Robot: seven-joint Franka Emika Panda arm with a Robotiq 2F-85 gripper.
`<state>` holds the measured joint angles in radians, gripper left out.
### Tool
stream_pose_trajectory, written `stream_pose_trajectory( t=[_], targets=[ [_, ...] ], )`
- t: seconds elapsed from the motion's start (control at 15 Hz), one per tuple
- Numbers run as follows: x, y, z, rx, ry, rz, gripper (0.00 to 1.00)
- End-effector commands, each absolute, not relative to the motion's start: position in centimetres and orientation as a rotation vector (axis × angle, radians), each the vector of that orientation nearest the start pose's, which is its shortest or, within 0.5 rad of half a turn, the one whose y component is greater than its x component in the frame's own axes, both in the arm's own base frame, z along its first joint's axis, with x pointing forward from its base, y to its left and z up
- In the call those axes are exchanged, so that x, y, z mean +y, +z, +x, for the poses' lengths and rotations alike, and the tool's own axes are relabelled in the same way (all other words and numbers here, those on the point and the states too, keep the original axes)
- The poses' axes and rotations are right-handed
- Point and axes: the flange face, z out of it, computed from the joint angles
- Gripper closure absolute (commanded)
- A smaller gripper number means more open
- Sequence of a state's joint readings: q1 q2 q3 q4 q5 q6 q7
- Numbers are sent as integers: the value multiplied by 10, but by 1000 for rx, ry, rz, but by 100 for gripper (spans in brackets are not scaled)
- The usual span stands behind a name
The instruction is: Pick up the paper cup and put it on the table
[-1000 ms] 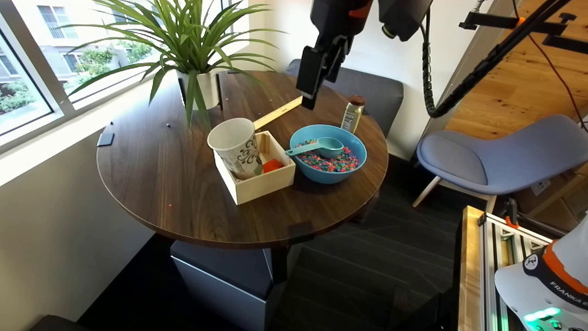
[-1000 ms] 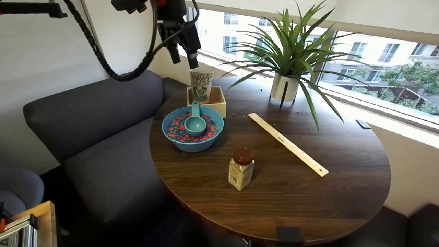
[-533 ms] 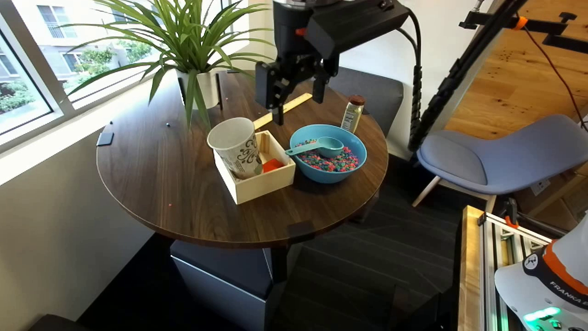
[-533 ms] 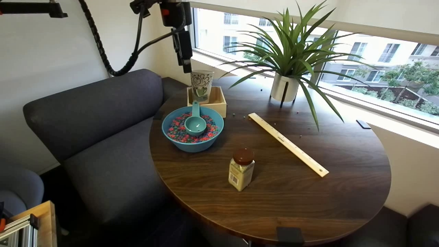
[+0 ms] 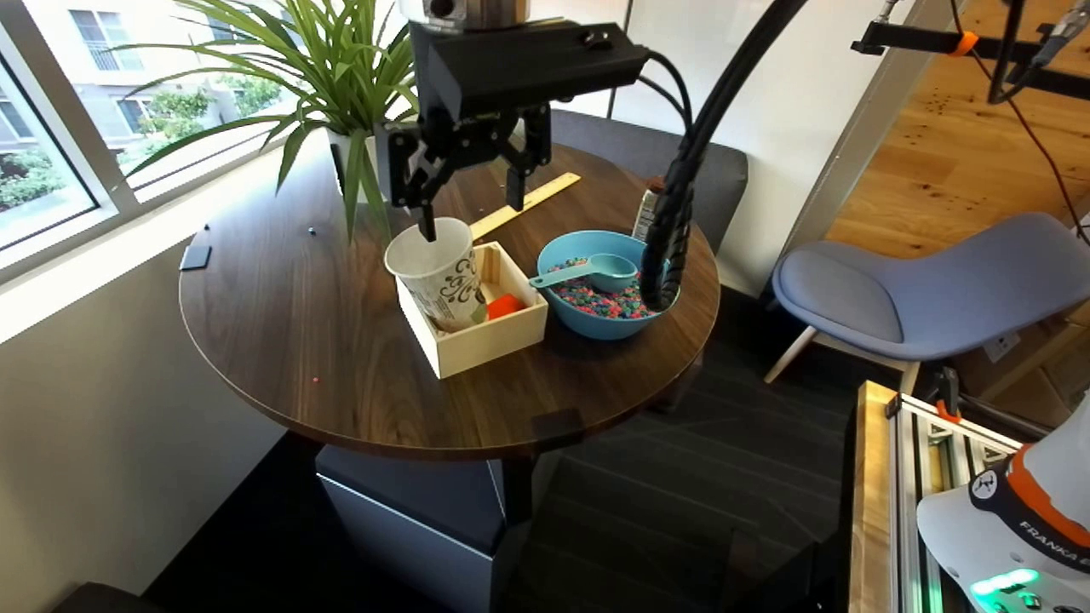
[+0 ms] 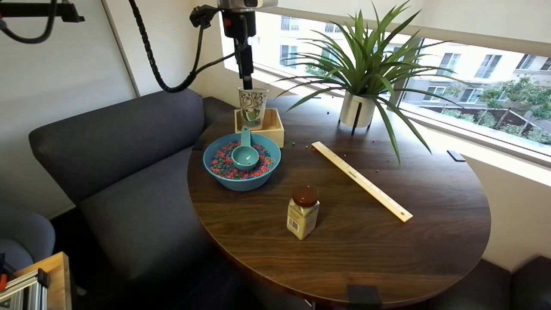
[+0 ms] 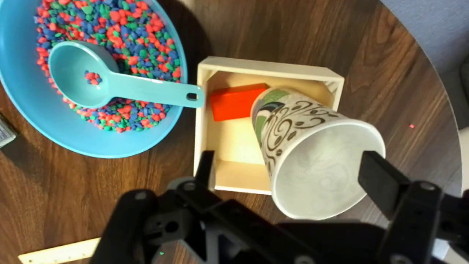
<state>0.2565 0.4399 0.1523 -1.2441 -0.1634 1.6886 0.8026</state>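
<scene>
The paper cup [image 5: 451, 294] stands with a slight tilt in the pale wooden tray, mouth up, in both exterior views [image 6: 253, 107]. In the wrist view the cup [image 7: 293, 124] shows its open mouth and brown swirl print. The tray [image 5: 494, 347] sits on the round dark table [image 5: 298, 340]. My gripper [image 5: 473, 214] is open and empty above the cup. In the wrist view the gripper [image 7: 287, 167] has one finger [image 7: 381, 183] overlapping the cup's rim on the right and the other finger over the tray's left wall. I cannot tell whether a finger touches the cup.
A red block [image 7: 238, 102] lies in the tray. A blue bowl [image 6: 241, 184] of coloured pebbles with a teal scoop [image 6: 245, 157] stands against or close beside the tray. A spice jar [image 6: 302, 215], a ruler [image 6: 361, 181] and a potted plant [image 6: 357, 114] are on the table.
My gripper has moved from beyond the bowl to above the cup, coming lower and turning so both fingers show apart in an exterior view. The cup and tray have not moved.
</scene>
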Motion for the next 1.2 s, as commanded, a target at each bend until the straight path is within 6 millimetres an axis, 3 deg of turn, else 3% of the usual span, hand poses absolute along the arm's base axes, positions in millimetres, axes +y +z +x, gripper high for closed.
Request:
stream_pose_trajectory(
  t=[0.0, 0.07, 0.67, 0.73, 1.0, 1.13],
  targets=[
    [256, 495, 663, 699, -74, -3163, 12],
    [257, 492, 665, 729, -76, -3176, 27],
    [218, 494, 660, 878, 81, -3261, 95],
    [218, 495, 659, 878, 93, -3262, 100],
    [224, 498, 658, 868, 89, -3262, 99],
    [223, 515, 654, 862, 53, -3242, 100]
  ],
)
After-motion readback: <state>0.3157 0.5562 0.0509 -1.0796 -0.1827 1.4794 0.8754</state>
